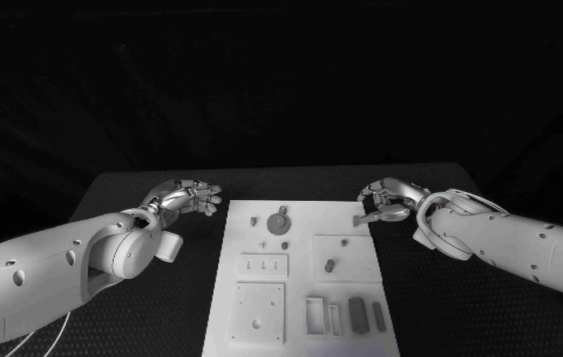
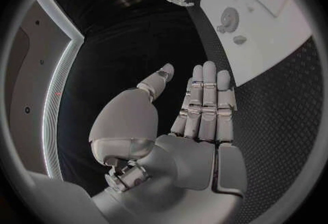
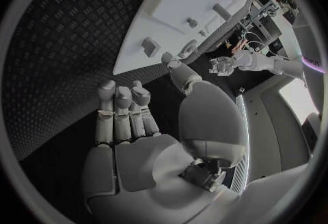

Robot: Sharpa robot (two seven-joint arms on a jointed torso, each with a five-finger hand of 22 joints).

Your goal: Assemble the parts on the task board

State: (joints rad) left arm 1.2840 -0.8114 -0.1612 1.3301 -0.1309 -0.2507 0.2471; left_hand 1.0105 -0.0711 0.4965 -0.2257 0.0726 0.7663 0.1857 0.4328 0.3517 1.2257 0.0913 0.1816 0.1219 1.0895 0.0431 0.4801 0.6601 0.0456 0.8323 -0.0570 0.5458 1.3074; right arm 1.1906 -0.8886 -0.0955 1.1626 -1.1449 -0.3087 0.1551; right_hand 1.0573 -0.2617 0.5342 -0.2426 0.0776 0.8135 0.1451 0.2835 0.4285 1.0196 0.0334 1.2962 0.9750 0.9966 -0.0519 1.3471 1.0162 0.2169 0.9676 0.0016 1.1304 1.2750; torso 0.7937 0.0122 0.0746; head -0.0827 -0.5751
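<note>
Hands (image 1: 188, 198) (image 1: 385, 199) flank white task board (image 1: 302, 211) bearing grey parts (image 1: 278, 225).

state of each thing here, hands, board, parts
left hand: holds nothing, off the board's far left corner
right hand: at the board's far right edge, fingertips by a small part; holds nothing
task board: flat on the black table
gear-shaped part: lying on the board, untouched

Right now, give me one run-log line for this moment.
left hand: open, off board's left edge | right hand: open, at task board far right edge, near small peg | gear-shaped part: on board
</note>
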